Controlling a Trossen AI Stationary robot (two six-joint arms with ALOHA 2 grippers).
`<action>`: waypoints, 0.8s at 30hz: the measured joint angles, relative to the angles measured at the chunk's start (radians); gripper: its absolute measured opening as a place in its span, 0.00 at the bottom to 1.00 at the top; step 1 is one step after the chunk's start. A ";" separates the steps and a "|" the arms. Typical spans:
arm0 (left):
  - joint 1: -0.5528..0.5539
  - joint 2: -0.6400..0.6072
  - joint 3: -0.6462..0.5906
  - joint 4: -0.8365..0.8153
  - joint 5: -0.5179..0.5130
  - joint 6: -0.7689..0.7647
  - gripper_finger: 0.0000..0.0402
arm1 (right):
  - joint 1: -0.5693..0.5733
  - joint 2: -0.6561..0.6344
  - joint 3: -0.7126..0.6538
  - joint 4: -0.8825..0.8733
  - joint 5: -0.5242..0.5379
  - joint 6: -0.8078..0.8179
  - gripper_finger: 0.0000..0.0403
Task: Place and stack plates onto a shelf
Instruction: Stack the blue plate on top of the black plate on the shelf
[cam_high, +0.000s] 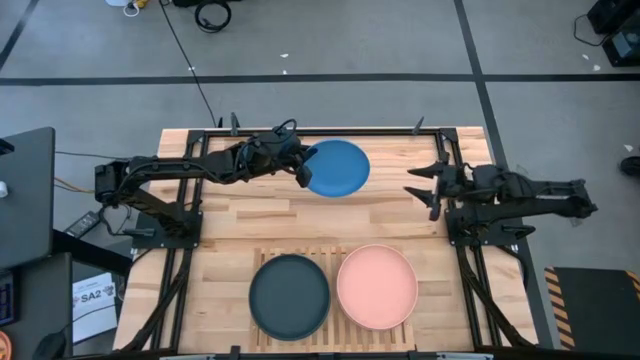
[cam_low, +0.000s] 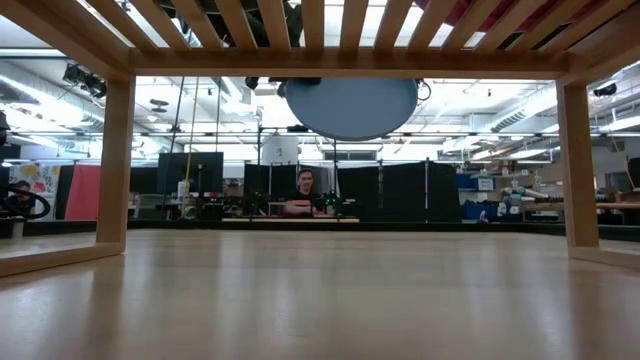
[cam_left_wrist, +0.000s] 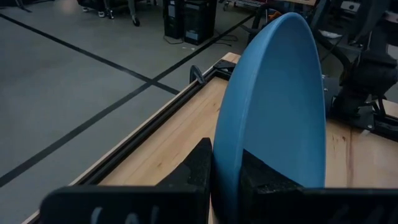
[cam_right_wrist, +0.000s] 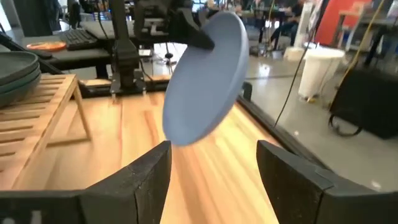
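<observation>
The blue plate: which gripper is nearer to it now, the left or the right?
Left. The left gripper is shut on the blue plate's rim and holds it above the table. The right gripper is open, apart from the plate, on its other side.

Robotics lab: grey taped floor (cam_high: 400, 40), black partitions (cam_low: 400, 190), workbenches.

We see a plank table (cam_high: 300, 215) on a grey floor (cam_high: 400, 40) crossed by dark lines. A black desk (cam_high: 25, 195) stands beside the table, a white paper (cam_high: 95, 300) below it. Far behind, a person (cam_low: 305, 195) sits among black screens (cam_low: 400, 190). A white bin (cam_right_wrist: 320, 71) stands off the table's side.
</observation>
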 joint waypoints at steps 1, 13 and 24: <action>0.000 0.000 0.000 0.000 0.000 0.000 0.08 | 0.000 -0.015 0.000 -0.020 0.000 0.014 0.60; 0.001 -0.029 0.018 0.022 0.060 -0.015 0.08 | 0.000 -0.108 0.000 -0.063 0.002 0.029 0.60; -0.026 -0.070 0.242 -0.263 0.348 -0.123 0.08 | 0.000 -0.108 0.000 -0.063 0.003 0.034 0.60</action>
